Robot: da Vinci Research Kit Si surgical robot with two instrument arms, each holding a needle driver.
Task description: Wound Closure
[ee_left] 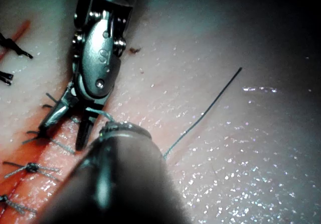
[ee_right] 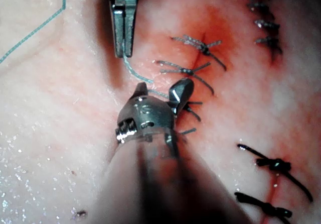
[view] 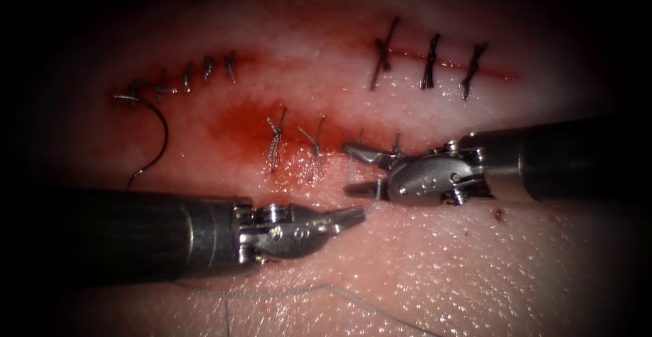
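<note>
Holding the thread (view: 372, 202) in my left tool (view: 353, 217), jaws closed on it, I sit just below the cut (view: 326, 148). My right tool (view: 363, 170) gapes wide around that strand, gripping nothing. The needle (view: 153, 140) lies free on the tissue (view: 475, 269) at far left; bare skin spreads below.

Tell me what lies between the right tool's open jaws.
The right tool has its jaws open around a strand of thread that the left tool grips. Tissue lies beneath. The thread's entry into the tissue is covered.
</note>
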